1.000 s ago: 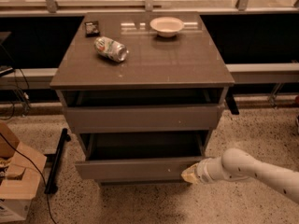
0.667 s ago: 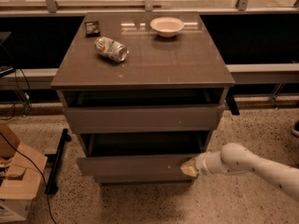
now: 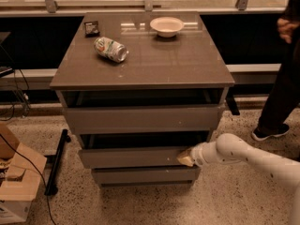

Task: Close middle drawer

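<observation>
The grey desk (image 3: 178, 64) stands in the middle of the floor and carries all the small things on its top. A person in dark trousers (image 3: 281, 88) stands to the right of the desk, near its back corner. The white robot arm (image 3: 243, 156) comes in from the lower right and reaches toward the front of the desk.

The top drawer (image 3: 140, 120), with the tall front, is pulled out a little under the desk top. Below it is the middle drawer (image 3: 126, 157), also partly out, with a dark gap above its low plain front. The bottom drawer front (image 3: 145, 175) sits under it, slightly more back. A cardboard box (image 3: 16, 182) lies on the floor to the left of the desk.

On the desk top, a white bowl (image 3: 167, 26) stands near the back edge. A crushed can (image 3: 111, 48) lies on its side in the left half, and a small dark packet (image 3: 91, 28) is at the back left corner.

The claw (image 3: 184, 157) touches the right end of the middle drawer's front. I cannot tell if it is released or clenched.
</observation>
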Tool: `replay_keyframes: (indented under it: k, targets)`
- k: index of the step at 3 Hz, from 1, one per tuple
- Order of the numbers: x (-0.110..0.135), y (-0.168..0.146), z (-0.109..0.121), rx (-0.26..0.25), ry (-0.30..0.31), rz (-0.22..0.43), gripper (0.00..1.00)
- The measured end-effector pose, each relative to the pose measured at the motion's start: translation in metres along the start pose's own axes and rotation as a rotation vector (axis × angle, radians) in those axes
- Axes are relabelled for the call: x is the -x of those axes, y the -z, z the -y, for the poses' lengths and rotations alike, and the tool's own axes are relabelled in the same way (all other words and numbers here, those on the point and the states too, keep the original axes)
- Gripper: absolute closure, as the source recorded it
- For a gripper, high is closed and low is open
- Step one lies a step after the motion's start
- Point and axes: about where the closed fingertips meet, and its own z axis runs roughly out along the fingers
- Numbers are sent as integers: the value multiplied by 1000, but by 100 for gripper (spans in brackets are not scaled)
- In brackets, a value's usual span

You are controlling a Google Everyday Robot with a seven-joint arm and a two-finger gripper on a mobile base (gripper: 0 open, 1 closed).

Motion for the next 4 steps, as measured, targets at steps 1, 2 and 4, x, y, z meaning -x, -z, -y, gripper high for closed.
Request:
replay_keyframes:
  k: [1,2,4]
  targets:
    - [2,0,1,-1,3,0,100]
    - [2,-2,-1,3,4,0,82]
    - [2,-7,-5,12,5,-1,26]
